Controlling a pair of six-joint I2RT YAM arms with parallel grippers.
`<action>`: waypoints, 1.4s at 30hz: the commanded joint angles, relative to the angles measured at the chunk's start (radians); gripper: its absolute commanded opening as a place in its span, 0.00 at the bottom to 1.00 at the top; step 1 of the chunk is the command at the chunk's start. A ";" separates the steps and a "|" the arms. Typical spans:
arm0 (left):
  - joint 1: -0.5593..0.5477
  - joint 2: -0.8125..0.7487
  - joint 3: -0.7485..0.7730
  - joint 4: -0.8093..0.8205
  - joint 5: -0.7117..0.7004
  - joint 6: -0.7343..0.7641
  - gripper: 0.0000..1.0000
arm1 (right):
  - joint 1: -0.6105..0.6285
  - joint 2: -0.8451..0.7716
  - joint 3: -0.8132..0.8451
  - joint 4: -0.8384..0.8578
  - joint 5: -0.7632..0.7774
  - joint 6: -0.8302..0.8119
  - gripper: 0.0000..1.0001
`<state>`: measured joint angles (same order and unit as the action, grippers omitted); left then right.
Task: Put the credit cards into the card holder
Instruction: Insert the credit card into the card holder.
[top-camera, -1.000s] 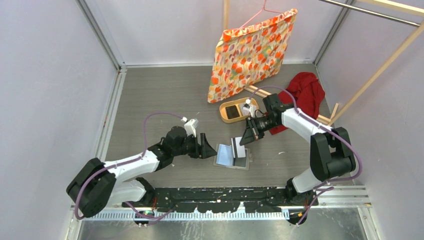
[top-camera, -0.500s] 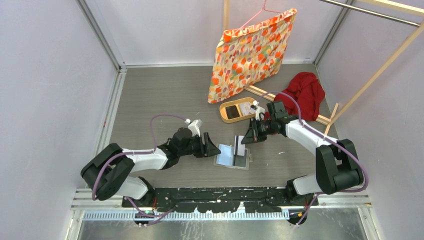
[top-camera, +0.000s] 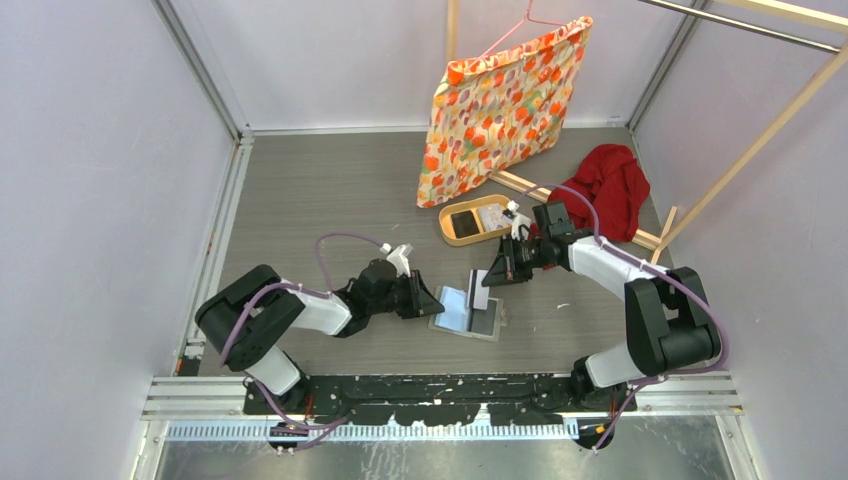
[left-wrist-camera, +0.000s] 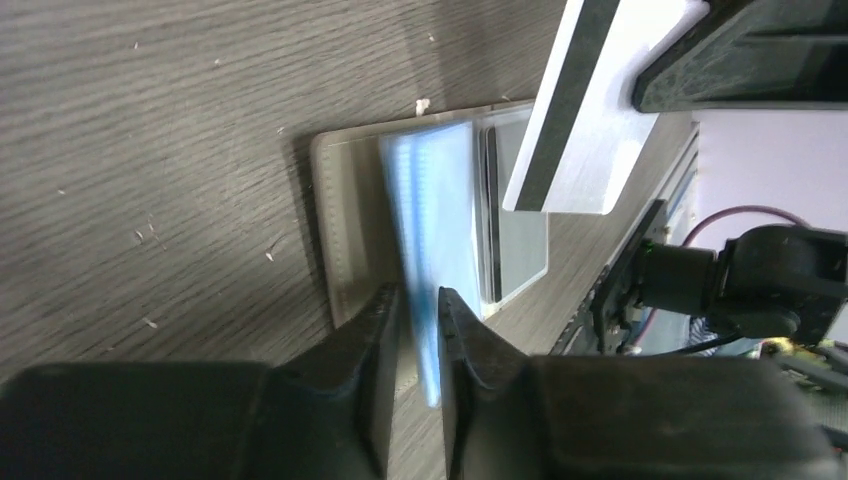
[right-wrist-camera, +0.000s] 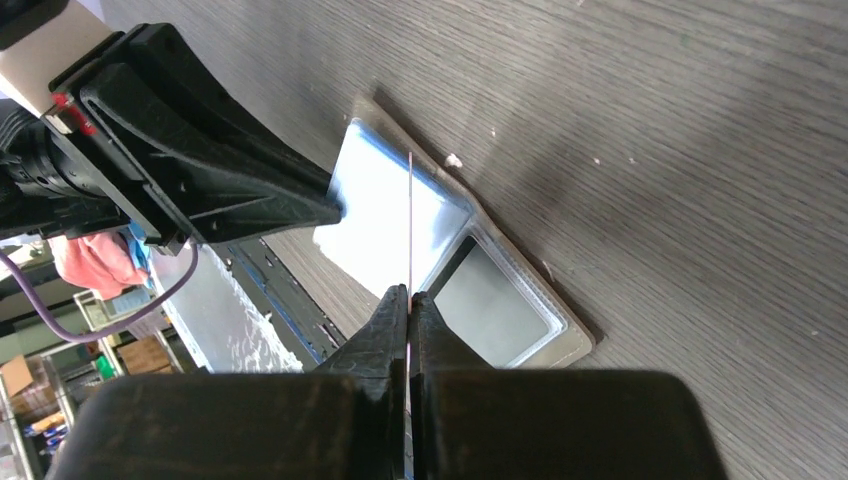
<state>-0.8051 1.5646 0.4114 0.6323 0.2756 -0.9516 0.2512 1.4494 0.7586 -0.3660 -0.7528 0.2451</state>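
The card holder (top-camera: 482, 325) lies open on the table, its olive base (left-wrist-camera: 345, 230) flat and its pale blue pocket flap (left-wrist-camera: 435, 210) raised. My left gripper (top-camera: 432, 300) reaches in from the left and is shut on that flap's edge, which sits between the fingers (left-wrist-camera: 420, 300). My right gripper (top-camera: 492, 283) is shut on a white credit card (top-camera: 478, 292) with a black stripe (left-wrist-camera: 580, 110). It holds the card on edge just above the holder's middle fold (right-wrist-camera: 410, 220). More credit cards, one black (top-camera: 464, 222) and one white (top-camera: 492, 215), lie in the tray.
An oval wooden tray (top-camera: 447, 230) sits behind the right gripper. Behind it an orange patterned cloth (top-camera: 500, 105) hangs on a hanger. A red cloth (top-camera: 615, 185) lies over wooden rails at back right. Walls close in both sides.
My left gripper slid right to the card holder and closed on its blue flap. My right gripper came down with the card, then held still.
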 joint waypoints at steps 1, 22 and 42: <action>-0.005 0.055 0.027 0.129 0.025 -0.028 0.07 | -0.006 0.019 0.028 0.016 -0.017 0.014 0.01; -0.226 -0.097 -0.201 0.202 -0.608 -0.368 0.00 | -0.009 -0.020 -0.092 0.363 -0.090 0.144 0.01; -0.302 0.156 -0.206 0.435 -0.739 -0.519 0.00 | 0.025 0.120 -0.023 0.265 -0.061 0.055 0.04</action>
<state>-1.1038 1.6657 0.2325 0.9810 -0.4454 -1.4597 0.2665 1.5482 0.6819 -0.0860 -0.8288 0.3359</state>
